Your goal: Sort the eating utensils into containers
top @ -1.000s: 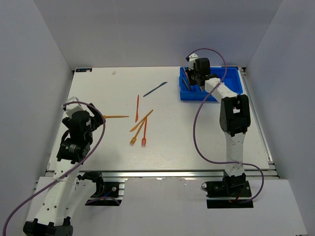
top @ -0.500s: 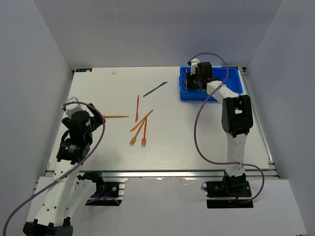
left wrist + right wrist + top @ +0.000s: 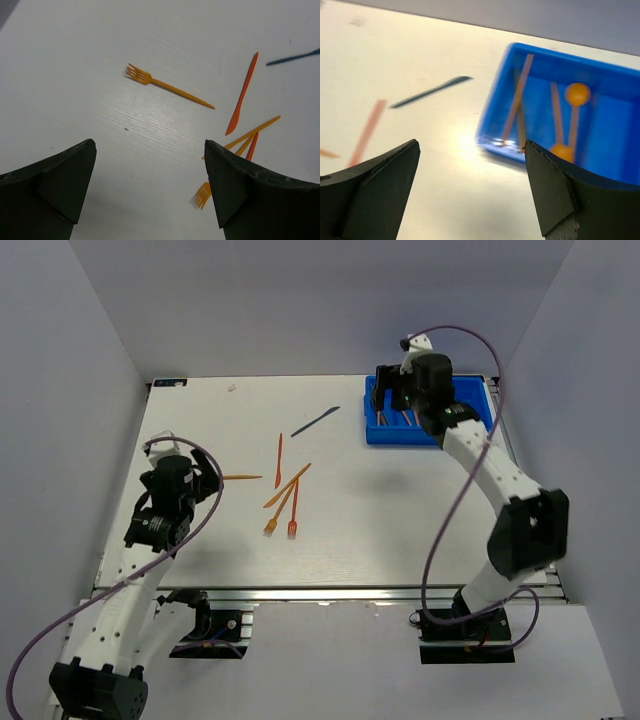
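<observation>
Above the blue tray [image 3: 478,412]: right fingers [image 3: 380,180] open, empty | left fingers [image 3: 55,175] open | step: fetching loose utensils [image 3: 287,485] from desk [image 3: 400,510] | next: lower, close on orange fork [image 3: 167,87].

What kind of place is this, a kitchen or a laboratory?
Probably a robot test cell in a laboratory, not a kitchen: a white table boxed in by plain grey panels, two robot arms bolted at its near edge, and orange plastic utensils and a blue tray on it.

Both arms reach forward, left gripper [image 3: 150,150] and, seemingly, right gripper [image 3: 471,150] spread wide.
</observation>
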You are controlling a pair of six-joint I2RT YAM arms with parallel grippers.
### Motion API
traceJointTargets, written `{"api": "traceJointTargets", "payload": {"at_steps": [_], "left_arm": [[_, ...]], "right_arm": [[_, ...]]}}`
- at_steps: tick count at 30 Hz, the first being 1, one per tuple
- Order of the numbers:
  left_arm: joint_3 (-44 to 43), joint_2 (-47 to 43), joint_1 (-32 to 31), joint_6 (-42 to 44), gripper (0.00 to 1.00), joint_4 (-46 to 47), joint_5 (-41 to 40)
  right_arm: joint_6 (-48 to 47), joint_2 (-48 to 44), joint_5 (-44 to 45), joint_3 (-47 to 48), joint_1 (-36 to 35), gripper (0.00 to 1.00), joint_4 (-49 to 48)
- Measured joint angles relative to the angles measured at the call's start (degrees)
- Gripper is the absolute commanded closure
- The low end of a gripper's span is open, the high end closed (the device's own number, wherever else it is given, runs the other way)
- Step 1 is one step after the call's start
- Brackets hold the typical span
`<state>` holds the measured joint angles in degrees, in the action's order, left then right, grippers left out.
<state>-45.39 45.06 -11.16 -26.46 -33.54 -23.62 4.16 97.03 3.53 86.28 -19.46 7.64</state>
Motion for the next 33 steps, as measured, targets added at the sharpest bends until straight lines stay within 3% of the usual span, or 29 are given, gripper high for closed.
{"api": "traceJointTargets", "payload": {"at_steps": [2,5,11,14,15,18,22,28,33], "left_arm": [[-0.55,3.8,-0.11,0.44,0.02,0.24,3.26],[-2.38,11.28,-2.38,0.5,0.02,0.63,7.23],[-14.64,33.53,-22.4,-1.57,0.06,0.92,5.57],[-18.64,43.98,-27.52,-2.73,0.14,2.47,5.95],[-19.56,46.82,-28.02,-3.08,0.24,2.56,6.27],[-22.23,54.21,-28.24,-3.93,0.36,2.34,6.69],[-23.43,58.62,-28.2,-4.57,0.46,2.36,6.62],[-23.47,58.77,-28.22,-4.87,0.56,2.54,6.73],[-23.43,59.23,-28.22,-5.29,0.56,2.78,6.71]], "right_arm": [[3.5,-6.49,-3.98,-6.36,-0.96,0.11,-1.31],[9.22,-11.89,-3.1,-13.7,-2.54,0.11,-0.39],[17.68,-18.36,4.98,-28.79,-7.56,0.11,5.95],[19.74,-24.5,6.73,-32.96,-7.74,0.11,9.66],[20.13,-26.29,7.02,-33.44,-7.63,0.12,10.16],[20.79,-31.26,7.85,-33.68,-7.48,0.13,10.73],[20.65,-34.69,8.28,-33.68,-7.52,0.13,12.15],[20.15,-36.06,8.28,-34.8,-7.52,0.14,13.49],[19.78,-35.91,7.78,-35.15,-7.52,0.15,13.73]]}}
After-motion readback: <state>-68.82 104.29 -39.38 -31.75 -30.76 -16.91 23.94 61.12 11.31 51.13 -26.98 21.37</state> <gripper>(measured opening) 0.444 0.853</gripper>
